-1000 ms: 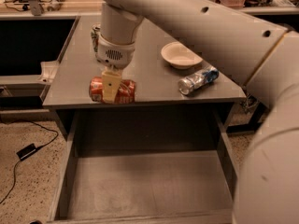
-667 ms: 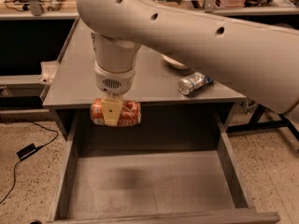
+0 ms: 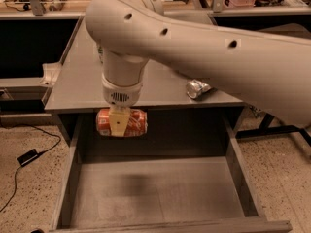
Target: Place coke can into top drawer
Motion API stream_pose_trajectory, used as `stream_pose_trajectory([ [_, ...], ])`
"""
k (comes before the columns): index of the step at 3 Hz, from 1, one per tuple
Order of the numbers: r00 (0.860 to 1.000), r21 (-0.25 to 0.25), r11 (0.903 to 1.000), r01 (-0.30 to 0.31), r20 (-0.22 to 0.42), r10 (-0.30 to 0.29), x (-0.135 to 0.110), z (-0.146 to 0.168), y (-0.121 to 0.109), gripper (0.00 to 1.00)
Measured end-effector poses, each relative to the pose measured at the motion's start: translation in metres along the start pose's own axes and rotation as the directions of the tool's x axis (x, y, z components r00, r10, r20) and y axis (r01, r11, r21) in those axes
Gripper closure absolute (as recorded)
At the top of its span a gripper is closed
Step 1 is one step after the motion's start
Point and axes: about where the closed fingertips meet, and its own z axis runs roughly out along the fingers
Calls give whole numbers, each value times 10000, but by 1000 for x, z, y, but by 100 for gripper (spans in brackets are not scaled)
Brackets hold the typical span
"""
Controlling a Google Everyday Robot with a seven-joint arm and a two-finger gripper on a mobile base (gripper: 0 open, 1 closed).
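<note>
Gripper [image 3: 119,126] grasps the coke can [image 3: 136,122] sideways past the counter's [image 3: 77,81] front edge, above the open top drawer [image 3: 160,191]; a silver can [image 3: 197,88] lies near the front-right corner.

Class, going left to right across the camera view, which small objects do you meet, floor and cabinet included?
Black adapter on the floor → coke can, held sideways by the gripper over the open top drawer → silver can lying on the cabinet top.
</note>
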Motion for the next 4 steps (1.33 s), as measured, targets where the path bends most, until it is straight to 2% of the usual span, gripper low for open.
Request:
stream_pose_trajectory([
  [1, 9955, 773, 9927, 921, -290, -901, 7, 43, 5, 100],
  [2, 9864, 837, 9856, 1470, -867, -1397, 28, 96, 11, 100],
  [3, 9785, 915, 9826, 1617, -1436, -1477, 38, 112, 5, 100],
  [4, 9778, 928, 9821, 1639, -1470, -1493, 38, 112, 5, 100],
])
